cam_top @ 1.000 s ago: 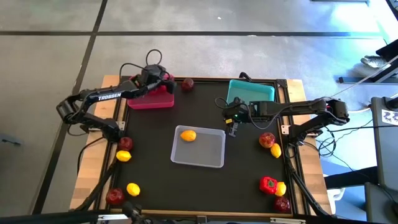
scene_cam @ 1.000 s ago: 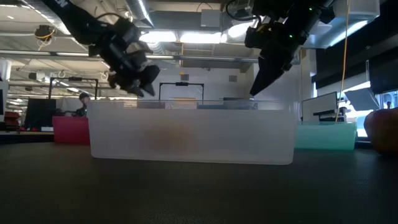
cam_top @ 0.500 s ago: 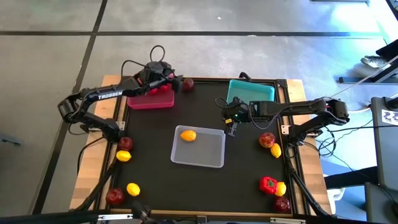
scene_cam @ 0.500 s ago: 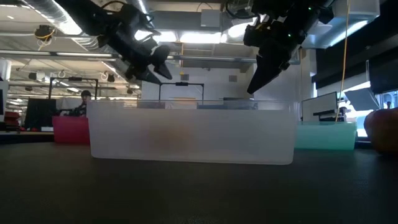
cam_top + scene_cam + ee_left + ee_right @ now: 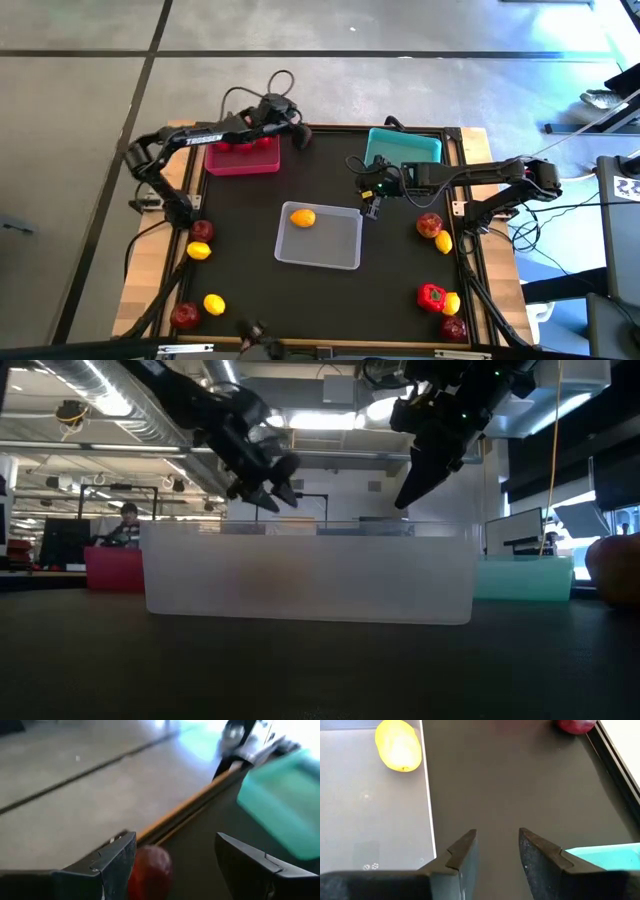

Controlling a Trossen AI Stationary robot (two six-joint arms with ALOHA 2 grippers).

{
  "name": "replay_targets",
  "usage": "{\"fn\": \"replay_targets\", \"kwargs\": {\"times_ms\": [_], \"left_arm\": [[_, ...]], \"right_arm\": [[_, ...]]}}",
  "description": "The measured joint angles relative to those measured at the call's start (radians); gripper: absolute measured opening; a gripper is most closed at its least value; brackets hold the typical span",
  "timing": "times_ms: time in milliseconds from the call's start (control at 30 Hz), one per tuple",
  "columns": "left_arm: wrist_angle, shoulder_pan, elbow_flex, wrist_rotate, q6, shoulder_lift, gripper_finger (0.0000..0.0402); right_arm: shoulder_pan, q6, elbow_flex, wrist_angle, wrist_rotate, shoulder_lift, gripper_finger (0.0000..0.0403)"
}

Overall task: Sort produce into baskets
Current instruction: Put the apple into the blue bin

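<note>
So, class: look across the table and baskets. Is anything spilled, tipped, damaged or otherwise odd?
Nothing stands out. The pink basket, teal basket and clear basket sit flat and upright, with a lemon in the clear one. The loose apples and lemons lie along the table's edges, simply unsorted, not spilled.

Left gripper point(image 5: 297, 128) is raised with fingers spread apart; right gripper point(image 5: 374, 208) hangs with fingers narrowly parted.

Left gripper point(image 5: 172, 865) fingers spread wide; a dark red apple point(image 5: 150, 872) beside one finger; teal basket point(image 5: 282, 810) beyond.
</note>
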Motion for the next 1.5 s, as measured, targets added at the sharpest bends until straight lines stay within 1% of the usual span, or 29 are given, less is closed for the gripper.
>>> {"fn": "replay_targets", "kwargs": {"times_ms": [233, 367, 433, 800, 1133, 1333, 1400, 1500], "left_arm": [[-0.201, 0.000, 0.169, 0.000, 0.047, 0.166, 0.0265], [-0.280, 0.003, 0.237, 0.000, 0.063, 0.235, 0.0265], [-0.287, 0.005, 0.253, 0.000, 0.062, 0.258, 0.0265], [-0.289, 0.028, 0.260, -0.007, 0.088, 0.308, 0.0265], [-0.275, 0.030, 0.267, 0.004, 0.118, 0.389, 0.0265], [-0.279, 0.030, 0.265, 0.011, 0.152, 0.392, 0.0264], [-0.278, 0.030, 0.265, 0.011, 0.157, 0.392, 0.0256], [-0.280, 0.031, 0.264, 0.014, 0.157, 0.392, 0.0231]], "right_arm": [[0.000, 0.000, 0.000, 0.000, 0.000, 0.000, 0.0144], [0.000, -0.001, 0.000, 0.000, 0.000, 0.000, 0.0144], [0.000, -0.001, 0.000, -0.001, 0.000, 0.000, 0.0144], [0.000, -0.001, 0.000, 0.000, 0.000, 0.000, 0.0144], [0.000, -0.001, 0.000, 0.006, 0.000, 0.000, 0.0144], [0.000, -0.001, 0.000, 0.007, 0.000, 0.000, 0.0144], [0.000, -0.001, 0.000, 0.007, 0.000, 0.000, 0.0144], [0.000, -0.001, 0.000, 0.007, 0.000, 0.000, 0.0144]]}}
